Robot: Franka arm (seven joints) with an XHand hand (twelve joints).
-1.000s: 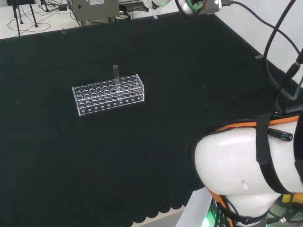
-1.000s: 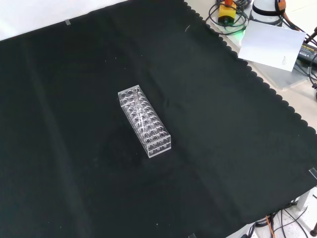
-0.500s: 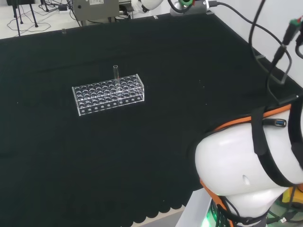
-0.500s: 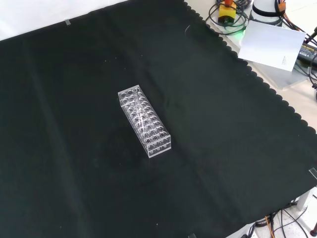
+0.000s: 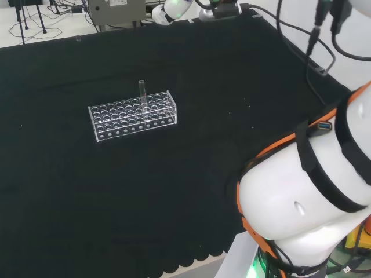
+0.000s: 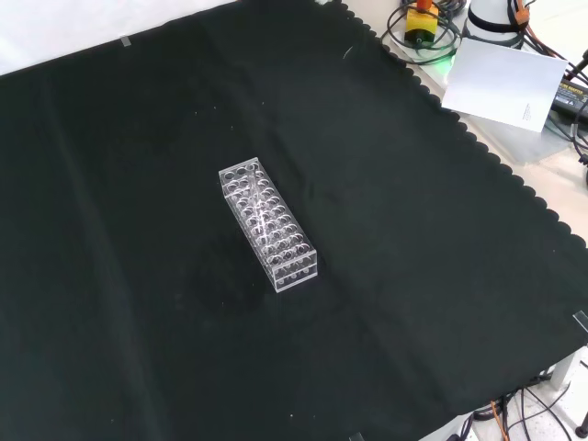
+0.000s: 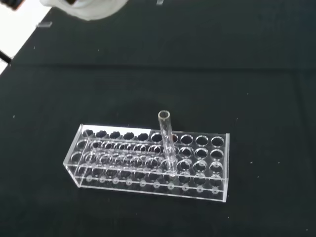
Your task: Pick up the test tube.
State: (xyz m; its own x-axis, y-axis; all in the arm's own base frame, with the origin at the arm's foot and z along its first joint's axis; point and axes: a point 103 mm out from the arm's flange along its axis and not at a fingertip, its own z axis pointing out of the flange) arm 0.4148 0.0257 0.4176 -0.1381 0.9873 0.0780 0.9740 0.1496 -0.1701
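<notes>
A clear test tube (image 5: 141, 90) stands upright in a clear plastic rack (image 5: 132, 116) with many holes, in the middle of the black cloth. In the front view the rack (image 6: 268, 225) lies lengthwise and the tube (image 6: 256, 193) is faint, near its far end. The wrist view looks down on the tube (image 7: 167, 143), which rises from a back row of the rack (image 7: 148, 165), right of its middle. A blurred white part of the hand (image 7: 84, 7) shows at that picture's edge, well off from the tube. The arm's white link (image 5: 301, 208) is at the head view's right.
In the front view, a white sheet (image 6: 503, 81), cables and a yellow button (image 6: 423, 18) lie beyond the cloth's scalloped edge at the upper right. A grey box (image 5: 116, 10) stands behind the cloth in the head view. Bare cloth surrounds the rack.
In the head view the arm's links have swung, and its far end at the top has moved left. Rack and tube have stayed in place.
</notes>
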